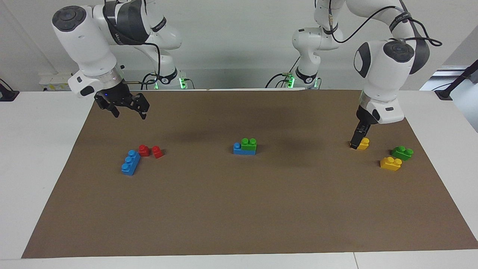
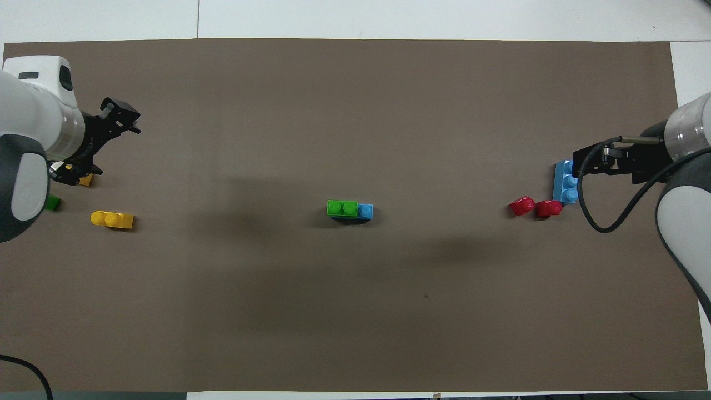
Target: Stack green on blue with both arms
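The bright-green two-stud plastic brick [image 1: 249,143] sits on the blue three-stud plastic brick [image 1: 243,150], covering two studs, at mid-worktop on the brown paper mat [image 1: 239,209]. The right gripper [image 1: 129,108] hangs open and empty over the mat, above the two small red bricks [image 1: 151,151] and the second blue brick [image 1: 130,162]. The left gripper [image 1: 357,140], jaws open, hangs over a yellow two-stud brick [image 1: 364,143], holding nothing.

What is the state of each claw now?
Left claw: open, holding nothing, raised by a yellow brick.
Right claw: open, holding nothing, over the mat.
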Available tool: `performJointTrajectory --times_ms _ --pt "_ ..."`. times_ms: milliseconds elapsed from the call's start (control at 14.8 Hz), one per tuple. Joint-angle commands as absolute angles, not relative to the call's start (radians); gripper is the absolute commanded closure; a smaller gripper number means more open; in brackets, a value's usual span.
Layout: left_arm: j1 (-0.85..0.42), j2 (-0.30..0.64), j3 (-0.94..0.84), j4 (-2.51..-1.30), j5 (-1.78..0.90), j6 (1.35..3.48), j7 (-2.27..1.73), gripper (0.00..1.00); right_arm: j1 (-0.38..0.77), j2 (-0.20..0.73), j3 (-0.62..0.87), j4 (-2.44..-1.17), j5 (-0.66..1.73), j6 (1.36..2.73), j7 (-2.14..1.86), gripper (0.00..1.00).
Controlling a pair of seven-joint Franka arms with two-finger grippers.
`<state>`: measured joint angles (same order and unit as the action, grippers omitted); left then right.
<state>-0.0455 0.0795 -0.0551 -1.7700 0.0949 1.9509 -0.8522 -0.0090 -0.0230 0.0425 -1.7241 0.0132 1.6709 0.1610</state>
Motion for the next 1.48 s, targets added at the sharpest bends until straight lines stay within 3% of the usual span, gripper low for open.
performJointTrajectory --times_ms 0,404,876,1145,1415 --pt "-0.017 0.071 -0.055 -1.698 0.069 1.833 -0.634 0.00 -0.035 -0.022 0.051 -1.666 0.011 1.588 0.129 0.00" --pt "0.037 0.023 -0.051 -1.651 0.028 1.620 -0.112 0.00 -0.035 -0.020 0.051 -1.652 0.011 1.572 0.129 0.00" --pt "0.023 -0.089 -0.061 -1.677 0.025 1.508 -0.092 0.00 -0.044 -0.021 0.049 -1.654 -0.006 1.565 0.135 0.00" --pt "0.028 -0.117 -0.058 -1.690 -0.072 1.483 -0.092 0.00 -0.058 -0.020 0.049 -1.654 -0.008 1.566 0.117 0.00" --pt "0.037 -0.115 -0.060 -1.695 -0.077 1.601 0.009 0.00 -0.061 -0.020 0.049 -1.654 -0.008 1.568 0.064 0.00"
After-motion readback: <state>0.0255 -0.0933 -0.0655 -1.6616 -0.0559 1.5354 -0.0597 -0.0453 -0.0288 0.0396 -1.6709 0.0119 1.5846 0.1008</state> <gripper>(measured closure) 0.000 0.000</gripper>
